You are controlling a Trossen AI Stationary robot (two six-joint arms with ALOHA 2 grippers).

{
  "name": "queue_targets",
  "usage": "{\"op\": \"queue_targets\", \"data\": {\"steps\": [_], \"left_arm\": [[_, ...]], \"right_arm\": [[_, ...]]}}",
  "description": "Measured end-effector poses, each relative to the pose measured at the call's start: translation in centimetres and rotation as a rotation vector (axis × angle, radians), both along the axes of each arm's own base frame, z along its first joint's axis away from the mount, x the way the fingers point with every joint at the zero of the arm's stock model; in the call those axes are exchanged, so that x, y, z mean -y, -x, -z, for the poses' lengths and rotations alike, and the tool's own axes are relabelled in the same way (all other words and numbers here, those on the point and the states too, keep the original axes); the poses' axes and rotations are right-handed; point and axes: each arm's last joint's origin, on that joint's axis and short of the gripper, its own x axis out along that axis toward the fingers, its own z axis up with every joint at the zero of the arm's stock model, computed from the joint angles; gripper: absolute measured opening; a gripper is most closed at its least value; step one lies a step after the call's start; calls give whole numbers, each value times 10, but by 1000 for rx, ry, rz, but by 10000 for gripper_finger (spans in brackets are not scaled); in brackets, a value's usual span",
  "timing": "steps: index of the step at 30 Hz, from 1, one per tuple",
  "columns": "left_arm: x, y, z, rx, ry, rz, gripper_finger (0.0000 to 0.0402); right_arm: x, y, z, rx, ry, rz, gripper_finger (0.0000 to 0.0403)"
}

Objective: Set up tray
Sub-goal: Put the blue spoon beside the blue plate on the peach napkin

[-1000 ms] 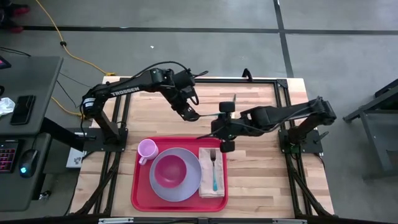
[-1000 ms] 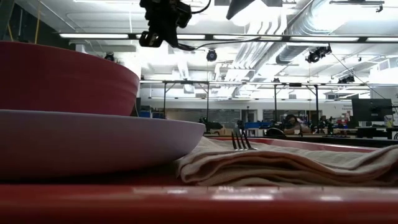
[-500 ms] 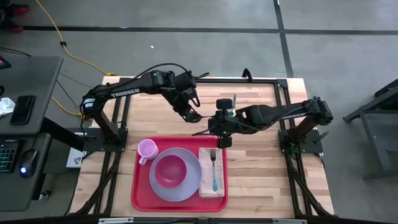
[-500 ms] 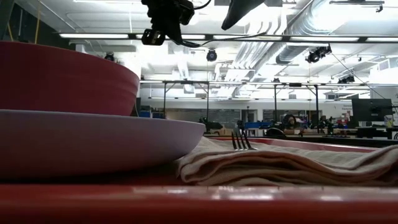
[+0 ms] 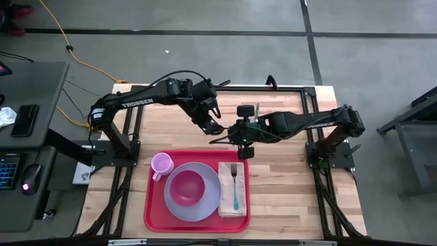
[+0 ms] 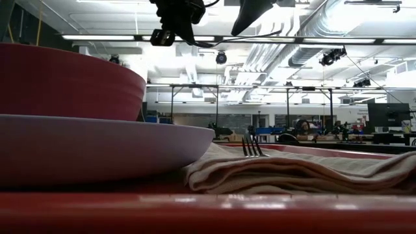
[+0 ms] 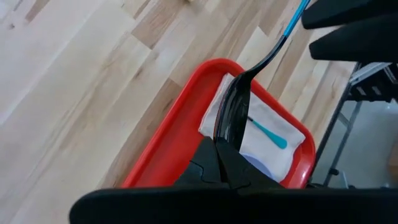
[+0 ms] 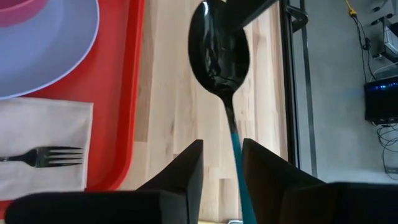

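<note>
We see the large flat red plastic tray (image 5: 156, 215) at the table's near edge, carrying a lavender plate (image 5: 205, 206) with a pink bowl (image 5: 186, 186), a pink cup (image 5: 161, 163) and a beige napkin (image 5: 225, 198) with a teal-handled fork (image 5: 235, 186). Above the bare wood behind it, our left gripper (image 5: 216, 127) is pinched on the bowl of a black spoon with a teal handle (image 8: 221, 62), while our right gripper (image 5: 237, 134) is part open around that handle.

The room is bright, lit by long ceiling lights (image 6: 97, 37) that glare white in the low view. Shadows on the table (image 5: 287, 184) are soft. Up close, the bowl (image 6: 65, 81) and plate (image 6: 97, 146) look blurry, maybe out of focus. The spoon (image 8: 219, 53) shines.
</note>
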Motion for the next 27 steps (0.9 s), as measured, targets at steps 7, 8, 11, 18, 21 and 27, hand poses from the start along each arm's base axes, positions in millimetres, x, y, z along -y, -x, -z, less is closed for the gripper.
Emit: {"op": "queue_targets", "data": {"steps": [7,8,11,18,21,27], "left_arm": [[4,-1,0,-7,-14,-4,6],[4,-1,0,-7,-14,-5,6],[4,-1,0,-8,-10,-11,6],[7,-1,1,-14,-15,-14,6],[10,-2,1,-21,-27,-11,6],[12,-1,2,-40,-34,-13,6]], "right_arm": [[3,0,0,-10,-1,-16,95],[2,0,0,-11,-12,-23,96],[2,0,2,-20,-22,-31,95],[1,-7,14,-71,-13,-24,88],[2,-10,19,-87,-9,-22,87],[3,-11,13,-64,18,-7,87]]}}
